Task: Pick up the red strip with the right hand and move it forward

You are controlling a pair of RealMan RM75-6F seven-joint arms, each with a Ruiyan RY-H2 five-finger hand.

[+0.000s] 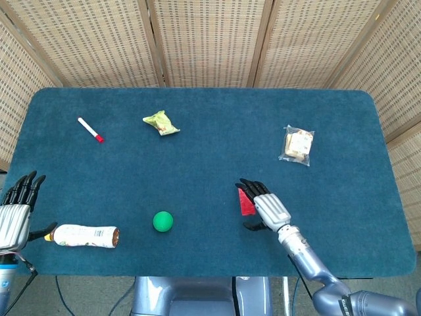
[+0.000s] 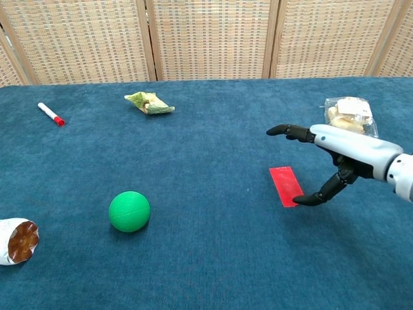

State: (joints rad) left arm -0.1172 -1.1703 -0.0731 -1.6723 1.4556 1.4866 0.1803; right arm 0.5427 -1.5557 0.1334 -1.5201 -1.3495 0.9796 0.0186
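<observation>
The red strip (image 2: 287, 186) lies flat on the blue table; in the head view the red strip (image 1: 246, 205) is partly covered by my right hand (image 1: 263, 205). That right hand (image 2: 326, 157) hovers just above the strip's right side, fingers spread and stretched forward, thumb hanging down near the strip's near right corner. Nothing is held in it. My left hand (image 1: 14, 210) sits at the table's near left edge, fingers apart and empty, beside the lying bottle (image 1: 84, 236).
A green ball (image 2: 129, 211) rests left of the strip. A white marker with a red cap (image 2: 50, 113) and a crumpled green packet (image 2: 148, 102) lie at the far left. A clear snack bag (image 2: 349, 112) lies far right, behind my right hand.
</observation>
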